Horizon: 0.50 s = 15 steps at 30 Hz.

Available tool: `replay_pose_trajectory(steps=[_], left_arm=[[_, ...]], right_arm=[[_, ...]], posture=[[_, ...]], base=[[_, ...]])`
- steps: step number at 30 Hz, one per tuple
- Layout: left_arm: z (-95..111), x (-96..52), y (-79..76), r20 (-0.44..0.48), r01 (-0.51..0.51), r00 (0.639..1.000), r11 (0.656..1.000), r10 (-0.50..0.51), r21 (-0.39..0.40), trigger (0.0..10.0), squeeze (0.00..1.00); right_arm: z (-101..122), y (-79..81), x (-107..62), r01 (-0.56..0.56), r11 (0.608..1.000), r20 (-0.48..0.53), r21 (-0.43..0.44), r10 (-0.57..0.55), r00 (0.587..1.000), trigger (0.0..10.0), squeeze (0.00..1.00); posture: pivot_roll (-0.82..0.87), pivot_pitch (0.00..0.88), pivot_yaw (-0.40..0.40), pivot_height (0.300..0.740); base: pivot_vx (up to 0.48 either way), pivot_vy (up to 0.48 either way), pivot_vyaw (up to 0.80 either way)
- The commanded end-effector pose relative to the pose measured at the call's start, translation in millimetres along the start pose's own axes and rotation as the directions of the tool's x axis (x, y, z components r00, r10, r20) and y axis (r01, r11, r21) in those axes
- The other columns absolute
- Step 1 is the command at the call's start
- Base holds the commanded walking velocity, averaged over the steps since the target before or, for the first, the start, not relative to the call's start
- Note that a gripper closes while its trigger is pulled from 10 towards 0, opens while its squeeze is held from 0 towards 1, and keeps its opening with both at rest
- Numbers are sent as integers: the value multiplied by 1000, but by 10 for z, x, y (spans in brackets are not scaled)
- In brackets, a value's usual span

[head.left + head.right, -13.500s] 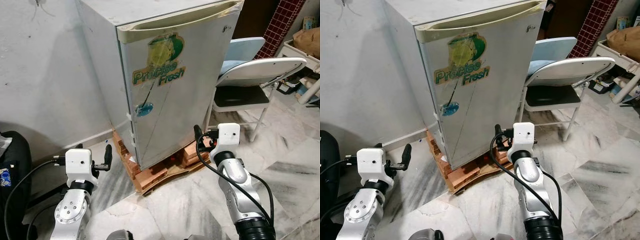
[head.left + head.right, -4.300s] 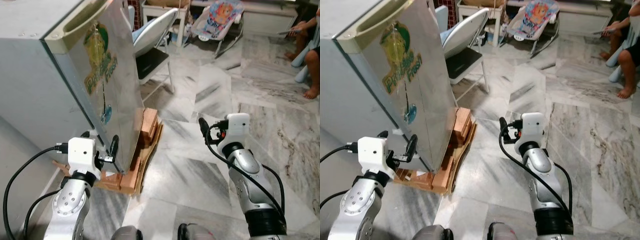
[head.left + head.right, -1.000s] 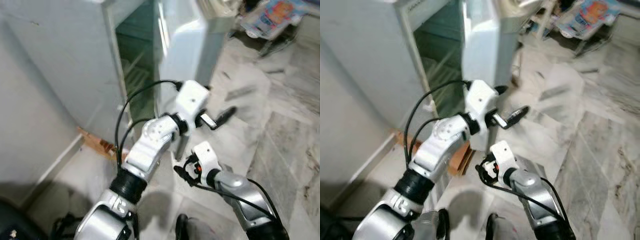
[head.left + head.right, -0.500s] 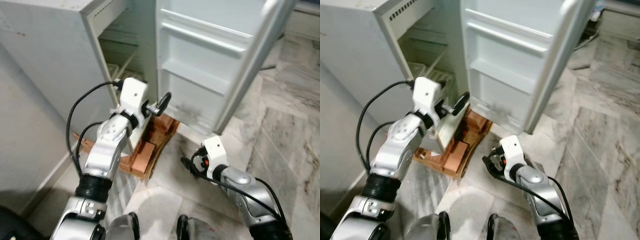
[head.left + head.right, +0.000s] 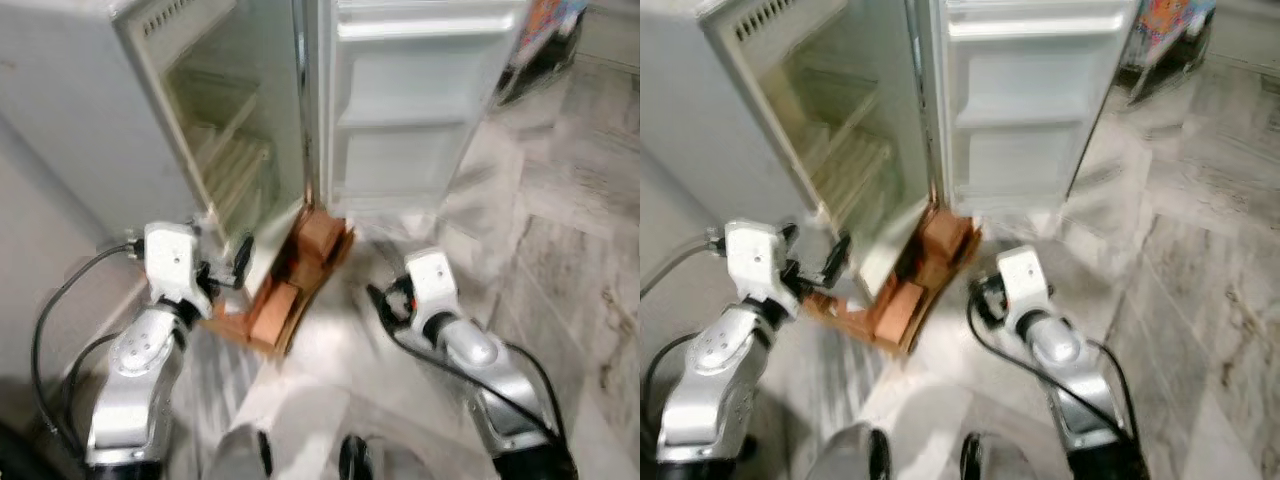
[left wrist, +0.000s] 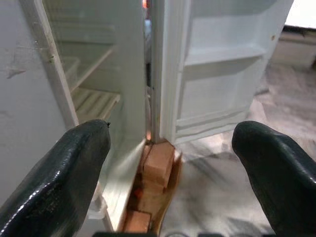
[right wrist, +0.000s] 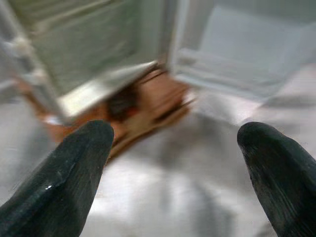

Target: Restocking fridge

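White fridge point(image 5: 250, 120) door point(image 5: 420, 100) swung wider, right claw lowered

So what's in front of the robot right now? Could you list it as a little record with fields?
fridge: open, shelves look bare
fridge door: swung wide, its racks bare
base: bricks under the fridge
floor: marble tiles
left gripper: jaws open, holding nothing, aimed at the fridge
right gripper: jaws open, holding nothing, low over the floor
image quality: head views blurred

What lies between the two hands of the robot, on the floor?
In the left eye view, between left hand and right hand lie reddish bricks under the open white fridge.
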<state>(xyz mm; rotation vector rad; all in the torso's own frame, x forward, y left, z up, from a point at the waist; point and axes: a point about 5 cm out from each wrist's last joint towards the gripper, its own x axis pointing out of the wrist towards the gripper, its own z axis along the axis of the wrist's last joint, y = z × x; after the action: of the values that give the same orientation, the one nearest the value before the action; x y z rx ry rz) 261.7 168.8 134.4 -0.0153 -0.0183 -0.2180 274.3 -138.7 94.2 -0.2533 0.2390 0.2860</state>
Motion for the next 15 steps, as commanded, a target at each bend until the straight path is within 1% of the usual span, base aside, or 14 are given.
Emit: replay_pose_trajectory(steps=[1, 3, 6, 8, 9, 10, 11, 12, 13, 14, 15], left_arm=[[-71, -91, 111, -29, -71, 997, 997, 71, -2, 10000, 0], [-75, -108, 136, -32, -87, 996, 996, 87, -1, 10000, 0], [-45, -106, 141, -26, -81, 996, 997, 82, 12, 10000, 0], [30, -109, 161, -11, -88, 996, 996, 89, 16, 10000, 0], [30, -109, 161, -11, -88, 996, 996, 89, 16, 10000, 0], [57, -116, 169, -6, -94, 996, 995, 94, 17, 10000, 0], [69, -121, 174, -4, -98, 995, 995, 98, 18, 10000, 0], [69, -121, 174, -4, -98, 995, 995, 98, 18, 10000, 0], [57, -132, 173, -8, -101, 995, 995, 101, 24, 10000, 0], [45, -140, 171, -11, -102, 995, 994, 102, 28, 10000, 0], [32, -143, 165, -14, -101, 995, 994, 101, 30, 10000, 0]], right_arm=[[162, 57, -1, -4, 1000, 91, -21, 5, 996, 10000, 0], [181, 32, 24, 6, 1000, 96, 14, -7, 995, 10000, 0], [185, 29, 43, -2, 1000, 95, 18, 1, 995, 10000, 0], [239, 14, 69, 10, 1000, 118, 17, -12, 993, 10000, 0], [239, 14, 69, 10, 1000, 118, 17, -12, 993, 10000, 0], [261, -6, 83, 35, 999, 134, 19, -38, 990, 10000, 0], [269, -12, 95, 47, 998, 144, 48, -54, 988, 10000, 0], [269, -12, 95, 47, 998, 144, 48, -54, 988, 10000, 0], [263, -9, 102, 46, 994, 142, 100, -60, 988, 10000, 0], [258, -4, 105, 45, 990, 140, 131, -63, 988, 10000, 0], [263, 3, 108, 48, 990, 149, 133, -67, 987, 10000, 0]], posture=[[-34, 149, 13, 740], [-29, 150, 11, 740], [-26, 150, 12, 740], [-23, 149, 20, 740], [-23, 149, 20, 740], [-20, 148, 19, 740], [-16, 146, 17, 740], [-16, 146, 17, 740], [-16, 145, 17, 740], [-16, 145, 17, 740], [-22, 141, 20, 740]], base=[[0, -454, 0], [0, -454, 0], [0, -445, 0], [255, -403, 0], [259, -401, 0], [266, -398, 0], [285, -382, 0], [285, -382, 0], [292, -375, 0], [315, -360, 0], [341, -334, 0]])
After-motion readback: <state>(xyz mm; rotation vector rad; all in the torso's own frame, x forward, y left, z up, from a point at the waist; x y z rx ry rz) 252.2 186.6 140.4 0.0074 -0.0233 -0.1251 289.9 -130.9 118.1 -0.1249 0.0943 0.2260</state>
